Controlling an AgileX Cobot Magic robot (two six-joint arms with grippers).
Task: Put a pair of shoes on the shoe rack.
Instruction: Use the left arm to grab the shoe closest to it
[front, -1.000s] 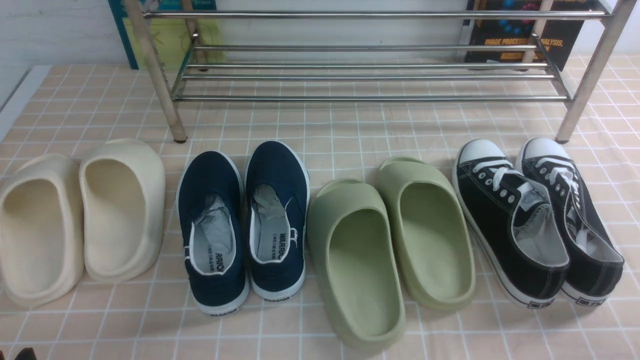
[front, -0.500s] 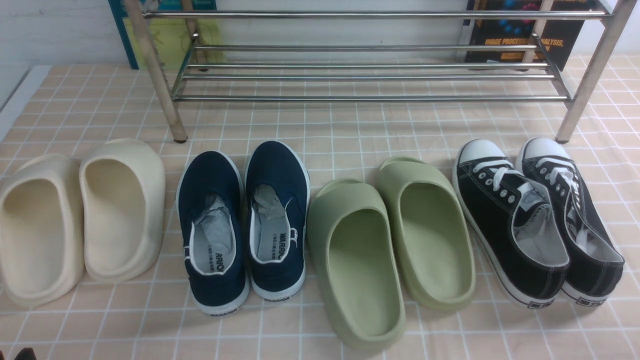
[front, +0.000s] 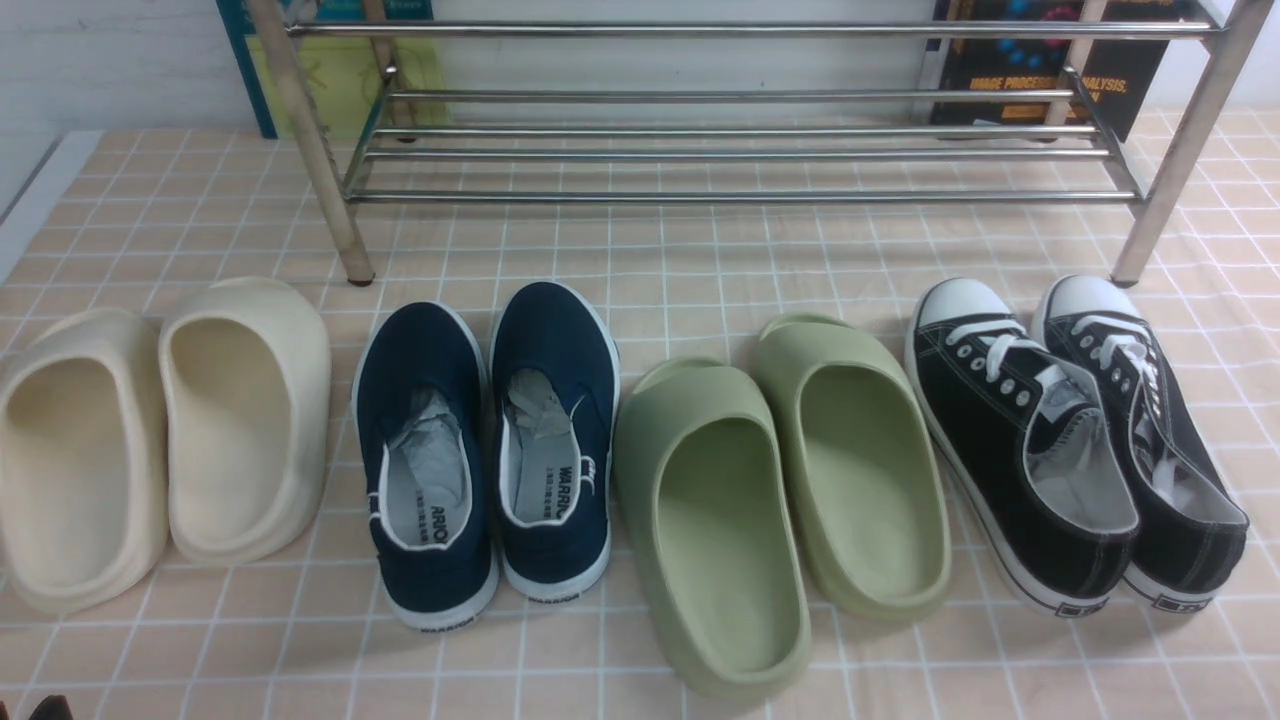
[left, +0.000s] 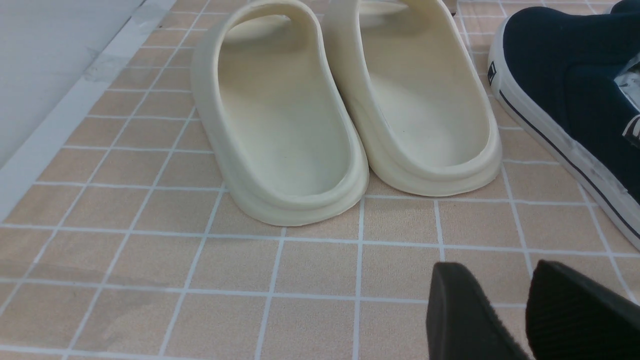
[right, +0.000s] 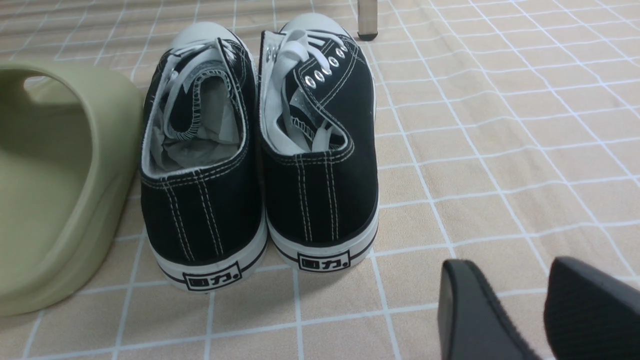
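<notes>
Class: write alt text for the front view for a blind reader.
Four pairs stand in a row on a peach checked cloth, left to right: cream foam slippers, navy slip-on sneakers, green foam slippers, black lace-up sneakers. Behind them stands a silver shoe rack.

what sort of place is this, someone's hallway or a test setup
Probably a staged test bench rather than a real hallway: a wrinkled checked cloth covers the surface, the shoe rack stands on it, and books lean against the wall behind.

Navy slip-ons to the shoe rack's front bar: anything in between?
Nothing. In the front view, only bare checked tablecloth separates the navy slip-ons from the shoe rack.
</notes>
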